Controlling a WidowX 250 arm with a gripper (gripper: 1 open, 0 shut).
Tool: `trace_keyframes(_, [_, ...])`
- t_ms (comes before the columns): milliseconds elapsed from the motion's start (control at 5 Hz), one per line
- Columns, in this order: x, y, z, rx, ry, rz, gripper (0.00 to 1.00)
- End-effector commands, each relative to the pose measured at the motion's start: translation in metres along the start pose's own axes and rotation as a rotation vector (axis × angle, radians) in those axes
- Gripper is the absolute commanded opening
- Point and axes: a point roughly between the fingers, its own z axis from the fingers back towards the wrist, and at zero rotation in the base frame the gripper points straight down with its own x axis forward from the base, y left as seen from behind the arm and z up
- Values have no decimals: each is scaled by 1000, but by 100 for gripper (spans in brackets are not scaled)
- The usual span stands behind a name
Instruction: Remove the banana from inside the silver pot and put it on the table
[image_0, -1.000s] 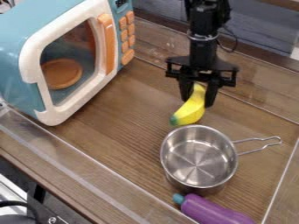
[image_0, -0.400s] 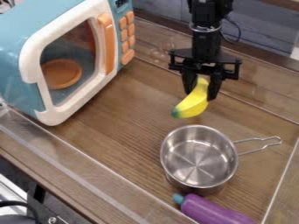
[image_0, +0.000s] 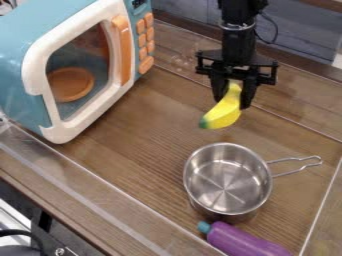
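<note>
Since the earliest frame the banana (image_0: 225, 110) has been carried a little higher and farther back over the table (image_0: 134, 165), along with the gripper (image_0: 237, 92) that grasps it; everything else is unchanged.

At the left, a blue-and-white toy microwave (image_0: 74, 60) is set on the tabletop with its window facing the camera, and a round orange-brown item (image_0: 70, 84) is seen inside it. An orange panel of buttons is visible on its right face.

Right of the microwave, the black arm is pointed straight down, and its two fingers are closed on the upper end of the banana (the jaws are held partly apart by the fruit's width). The banana hangs tilted, its lower green end toward the left, and appears to be clear of the wood surface, with a faint shadow beneath it. It is well outside the silver pot (image_0: 227, 179), behind it in the picture.

The pot stands upright nearer the camera, its shiny interior holding nothing, its thin wire handle (image_0: 297, 165) stretched to the right. A purple toy (image_0: 245, 241) lies at the bottom edge, just in front of the pot.
</note>
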Motion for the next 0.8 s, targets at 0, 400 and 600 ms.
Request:
trace_keyframes(0, [9,-1,12,-12,-40,-6,0])
trace_keyframes(400, [11,0,8,-16,-31,-18,0])
trace_keyframes(600, [12,1,7,-18,-26,-20,0])
